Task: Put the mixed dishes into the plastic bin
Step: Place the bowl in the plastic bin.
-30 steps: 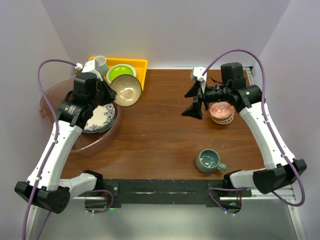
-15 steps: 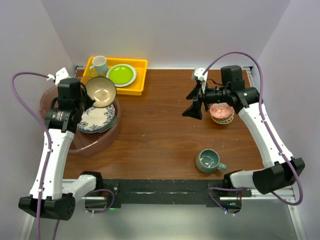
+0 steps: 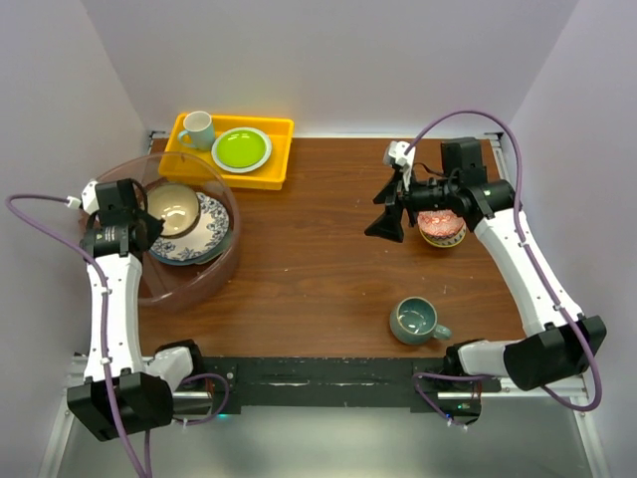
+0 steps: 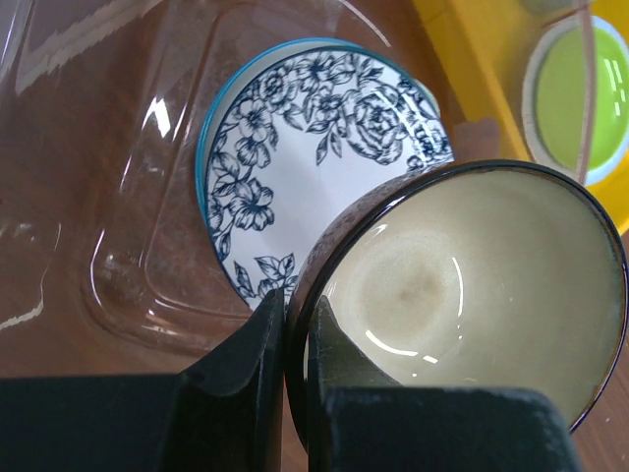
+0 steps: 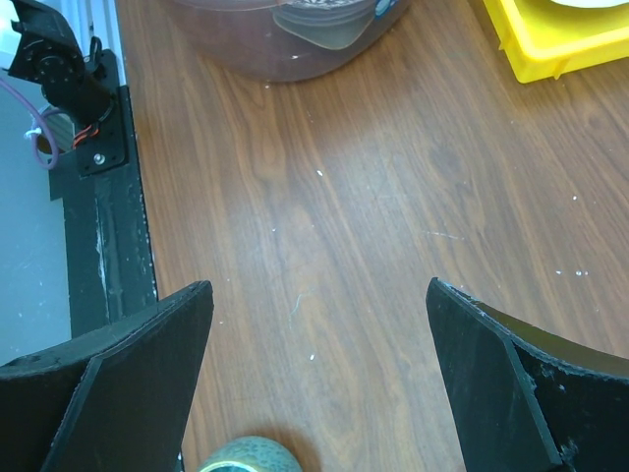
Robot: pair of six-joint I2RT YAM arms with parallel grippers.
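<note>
My left gripper (image 3: 147, 214) is shut on the rim of the cream-tan bowl (image 3: 174, 206), one finger inside it and one outside. The bowl (image 4: 462, 285) hangs tilted inside the pinkish plastic bin (image 3: 194, 284), just over a blue-rimmed flowered plate (image 4: 295, 167) lying on the bin's floor. My right gripper (image 3: 386, 209) stands wide open and holds nothing above the bare table, just left of a small reddish patterned bowl (image 3: 441, 224). A teal mug (image 3: 416, 319) stands near the front edge; its rim (image 5: 246, 457) shows below my open right gripper (image 5: 319, 285).
A yellow tray (image 3: 284, 134) at the back holds a white mug (image 3: 197, 127) and a lime-green plate (image 3: 241, 148). The tray's side (image 4: 472, 59) lies close behind the bin. Side walls close in the table on both sides.
My left arm has swung left and lowered the cream-tan bowl from near the yellow tray down into the bin, over the plate. The right arm has hardly moved.
</note>
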